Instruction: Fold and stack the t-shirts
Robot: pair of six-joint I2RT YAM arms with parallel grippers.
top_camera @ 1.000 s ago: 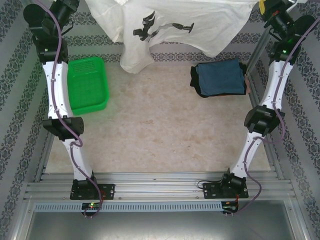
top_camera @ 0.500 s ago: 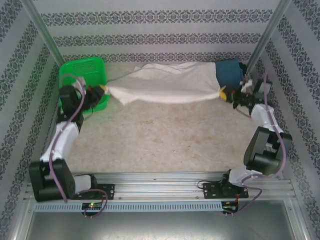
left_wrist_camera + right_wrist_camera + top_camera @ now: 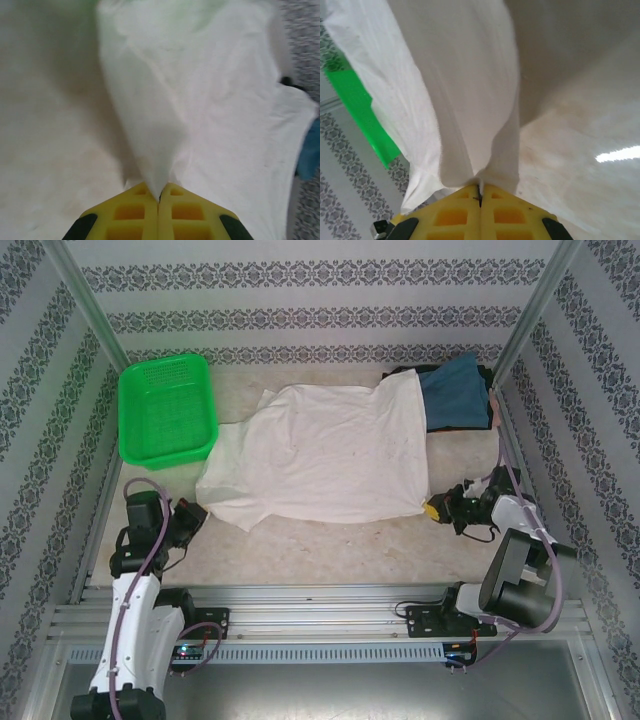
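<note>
The white t-shirt (image 3: 320, 450) lies spread on the table, plain side up, its far right corner lapping over the folded stack. My left gripper (image 3: 198, 508) is shut on the shirt's near left corner, and the cloth (image 3: 200, 100) fans out from the closed yellow fingers (image 3: 135, 210). My right gripper (image 3: 433, 508) is shut on the near right corner, where the cloth (image 3: 455, 75) rises from between its pads (image 3: 505, 210). A dark teal-blue t-shirt (image 3: 455, 390) sits folded on a black t-shirt (image 3: 455, 423) at the far right.
A green mesh basket (image 3: 165, 410) stands at the far left, just beyond the shirt's left sleeve. Metal frame posts (image 3: 525, 325) rise at the back corners. Bare tabletop (image 3: 330, 545) runs between the shirt's near hem and the arm bases.
The shirt hung high between the raised arms, then dropped to a bunched strip at the back. Both grippers have pulled their corners toward the near edge, laying it out flat.
</note>
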